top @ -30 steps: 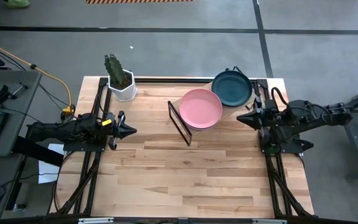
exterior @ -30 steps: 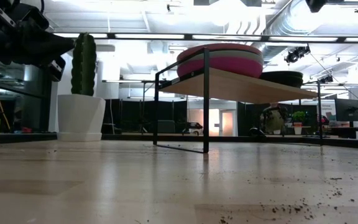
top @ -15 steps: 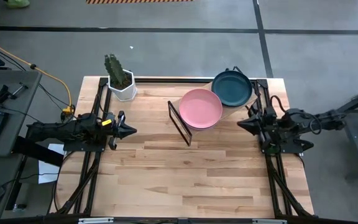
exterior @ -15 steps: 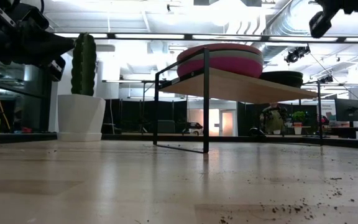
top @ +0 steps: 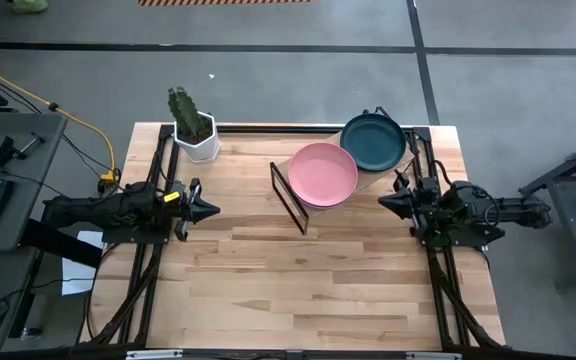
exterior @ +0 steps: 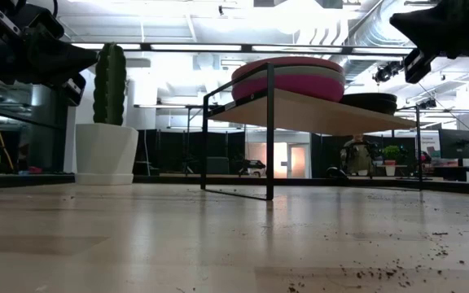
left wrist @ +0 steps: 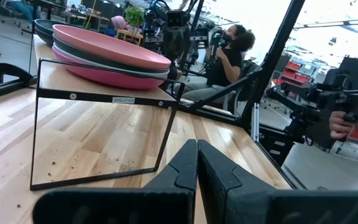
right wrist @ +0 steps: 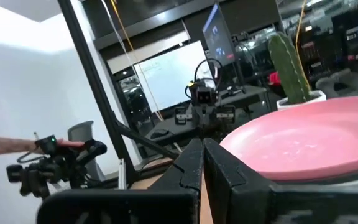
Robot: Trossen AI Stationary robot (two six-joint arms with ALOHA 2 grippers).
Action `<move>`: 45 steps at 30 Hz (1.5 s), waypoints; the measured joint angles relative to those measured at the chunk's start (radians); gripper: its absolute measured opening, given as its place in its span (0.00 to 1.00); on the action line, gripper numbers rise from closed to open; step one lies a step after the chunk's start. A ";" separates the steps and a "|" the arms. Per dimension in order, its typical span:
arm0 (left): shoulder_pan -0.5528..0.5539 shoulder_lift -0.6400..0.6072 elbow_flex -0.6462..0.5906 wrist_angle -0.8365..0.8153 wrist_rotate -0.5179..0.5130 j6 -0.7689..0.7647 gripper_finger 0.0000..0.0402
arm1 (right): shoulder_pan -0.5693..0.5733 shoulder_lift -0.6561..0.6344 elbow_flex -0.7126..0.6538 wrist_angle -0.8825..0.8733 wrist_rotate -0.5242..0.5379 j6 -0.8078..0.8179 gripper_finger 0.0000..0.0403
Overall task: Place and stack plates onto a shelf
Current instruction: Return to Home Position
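Note:
The shelf (top: 293, 200) stands at the table's far middle, a wooden board on a black wire frame. On its left half lies a stack of plates topped by the light pink plate (top: 323, 173), with a magenta one low in the stack (exterior: 295, 85). On its right half lies a dark plate stack (top: 373, 142). My left gripper (top: 211, 209) is shut and empty, left of the shelf. My right gripper (top: 384, 199) is shut and empty, right of the shelf, near the table's right edge.
A white faceted pot with a cactus (top: 194, 130) stands at the far left of the table. Black frame rails (top: 148, 250) run along both side edges. A person (left wrist: 229, 56) sits beyond the table; a hand holds a controller (right wrist: 48, 158).
My right gripper has drawn back toward the table's near edge and come down, its arm folding in toward the table's right edge. The plates and the shelf have stayed where they were.

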 joint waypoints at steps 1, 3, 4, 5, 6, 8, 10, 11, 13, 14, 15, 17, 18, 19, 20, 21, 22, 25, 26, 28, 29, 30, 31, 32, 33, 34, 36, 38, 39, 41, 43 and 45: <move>0.000 0.000 0.000 0.000 0.000 0.000 0.00 | -0.001 -0.013 -0.005 -0.004 -0.003 -0.017 0.00; 0.000 0.000 0.000 0.000 0.000 0.000 0.00 | -0.005 -0.036 -0.010 -0.032 -0.004 -0.040 0.00; 0.000 0.000 0.000 0.000 0.000 0.000 0.00 | -0.005 -0.041 -0.010 -0.049 -0.004 -0.050 0.00; 0.000 0.000 0.000 0.000 0.000 0.000 0.00 | -0.005 -0.040 -0.010 -0.059 -0.004 -0.056 0.00; 0.000 0.000 0.000 0.000 0.000 0.000 0.00 | -0.005 -0.039 -0.010 -0.071 -0.004 -0.067 0.00; 0.000 0.000 0.000 0.000 0.000 0.000 0.00 | -0.005 -0.037 -0.010 -0.093 -0.004 -0.091 0.00; 0.000 0.000 0.000 0.000 0.000 0.000 0.00 | -0.005 -0.037 -0.010 -0.111 -0.004 -0.110 0.00; 0.000 0.000 0.000 0.000 0.000 0.000 0.00 | -0.005 -0.036 -0.010 -0.112 -0.003 -0.110 0.00; 0.000 0.000 0.000 0.000 0.000 0.000 0.00 | -0.005 -0.036 -0.010 -0.112 -0.003 -0.115 0.00; 0.000 0.000 0.000 0.000 0.000 0.000 0.00 | -0.005 -0.036 -0.010 -0.112 -0.003 -0.121 0.00; 0.000 0.000 0.000 0.000 0.000 0.000 0.00 | -0.005 -0.036 -0.010 -0.112 -0.002 -0.127 0.00; 0.000 0.000 0.000 0.000 0.000 0.000 0.00 | -0.005 -0.036 -0.011 -0.112 -0.001 -0.128 0.00; 0.000 0.000 0.000 0.000 0.000 0.000 0.00 | -0.005 -0.036 -0.017 -0.100 0.000 -0.127 0.00; 0.000 0.000 0.000 0.000 0.000 0.000 0.00 | -0.005 -0.037 -0.032 -0.075 0.000 -0.119 0.00; 0.000 0.000 0.000 0.000 0.000 0.000 0.00 | -0.004 -0.037 -0.053 -0.045 0.000 -0.106 0.00; 0.000 0.000 0.000 0.000 0.000 0.000 0.00 | -0.004 -0.036 -0.066 -0.044 0.001 -0.090 0.00; 0.000 0.000 0.000 0.000 0.000 0.000 0.00 | -0.004 -0.034 -0.066 -0.064 0.001 -0.086 0.00; 0.000 0.000 0.000 0.000 0.000 0.000 0.00 | -0.004 -0.037 -0.066 -0.106 0.001 -0.106 0.00; 0.000 0.000 0.000 0.000 0.000 0.000 0.00 | -0.004 -0.037 -0.066 -0.105 0.001 -0.108 0.00; 0.000 0.000 0.000 0.000 0.000 0.000 0.00 | -0.004 -0.037 -0.066 -0.110 -0.005 -0.109 0.00; 0.000 0.000 0.000 0.000 0.000 0.000 0.00 | -0.004 -0.037 -0.066 -0.124 -0.007 -0.109 0.00; 0.000 0.000 0.000 0.000 0.000 0.000 0.00 | -0.004 -0.036 -0.066 -0.147 -0.007 -0.109 0.00; 0.000 0.000 0.000 0.000 0.000 0.000 0.00 | -0.004 -0.035 -0.066 -0.176 -0.007 -0.109 0.00; 0.000 0.000 0.000 0.000 0.000 0.000 0.00 | -0.004 -0.034 -0.064 -0.205 -0.006 -0.110 0.00; 0.000 0.000 0.000 0.000 0.000 0.000 0.00 | -0.004 -0.027 -0.064 -0.206 -0.007 -0.112 0.00; 0.000 0.000 0.000 0.000 0.000 0.000 0.00 | -0.004 -0.022 -0.064 -0.207 -0.008 -0.112 0.00; 0.000 0.000 0.000 0.000 0.000 0.000 0.00 | -0.004 -0.019 -0.064 -0.207 -0.007 -0.102 0.00; 0.000 0.000 0.000 0.000 0.000 0.000 0.00 | -0.004 -0.019 -0.064 -0.207 -0.007 -0.079 0.00; 0.000 0.000 0.000 0.000 0.000 0.000 0.00 | -0.004 -0.019 -0.064 -0.208 -0.007 -0.065 0.00; 0.000 -0.001 0.000 0.000 0.000 0.000 0.00 | -0.004 -0.018 -0.064 -0.209 -0.006 -0.043 0.00; 0.000 -0.001 0.000 0.000 0.000 0.000 0.00 | -0.004 -0.018 -0.063 -0.209 -0.007 -0.018 0.00; 0.000 -0.001 0.000 0.000 0.000 0.000 0.00 | -0.004 -0.018 -0.063 -0.210 -0.006 0.001 0.00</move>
